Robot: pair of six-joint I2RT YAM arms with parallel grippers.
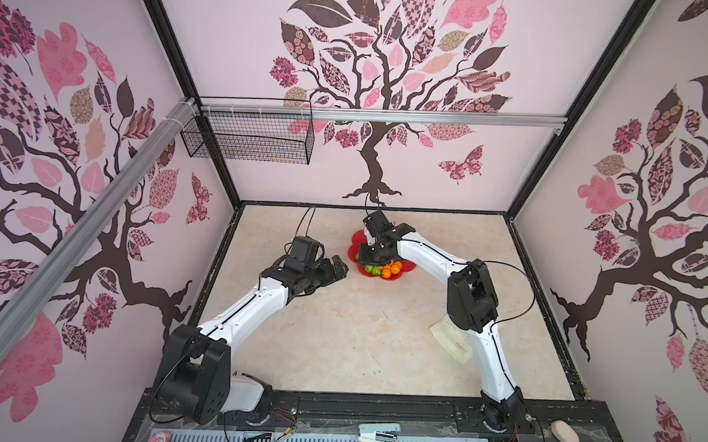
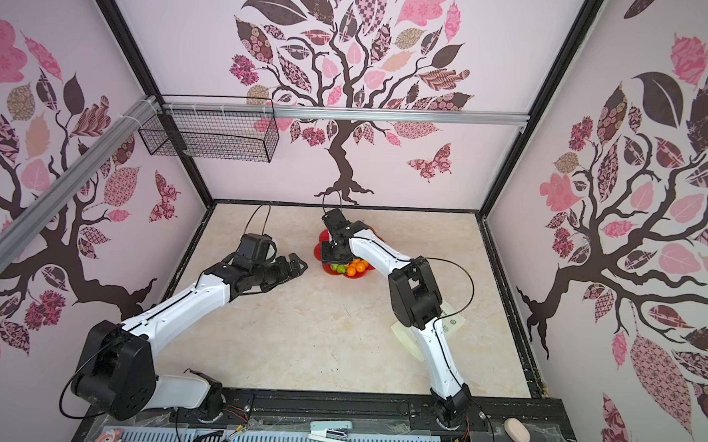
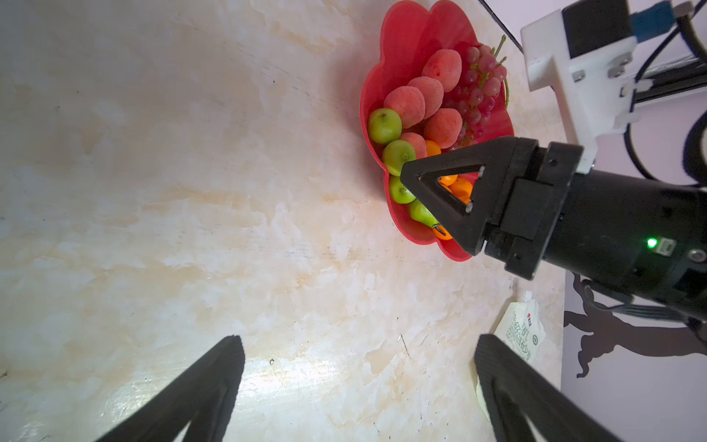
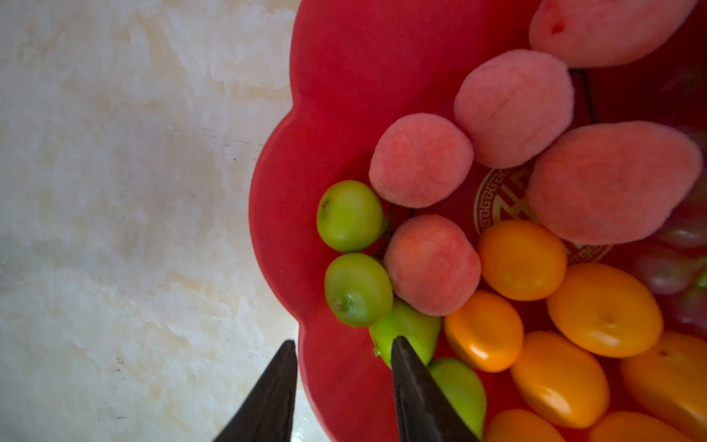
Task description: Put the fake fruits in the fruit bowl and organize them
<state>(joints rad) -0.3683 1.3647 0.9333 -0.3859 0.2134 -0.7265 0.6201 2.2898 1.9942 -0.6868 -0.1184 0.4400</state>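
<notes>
The red scalloped fruit bowl (image 1: 355, 241) (image 2: 319, 249) (image 3: 405, 34) (image 4: 344, 76) stands at the back middle of the table. In it lie the fake fruits: pink peaches (image 3: 432, 92) (image 4: 421, 160), dark-red grapes (image 3: 478, 88), green apples (image 3: 384, 124) (image 4: 350, 216), a green pear (image 4: 405, 329) and oranges (image 1: 391, 269) (image 2: 356, 268) (image 4: 522, 260). My right gripper (image 4: 343, 340) (image 3: 411, 172) hangs over the bowl's near-left edge, open, its fingers straddling the rim, one tip over the pear. It holds nothing. My left gripper (image 3: 359, 338) (image 1: 339, 267) (image 2: 298, 265) is open and empty, left of the bowl.
A flat cream printed pouch (image 1: 452, 339) (image 2: 406, 335) (image 3: 520, 329) lies on the table at the right, partly under the right arm. A black wire basket (image 1: 248, 137) hangs on the back-left rail, high above the table. Walls close the table on three sides.
</notes>
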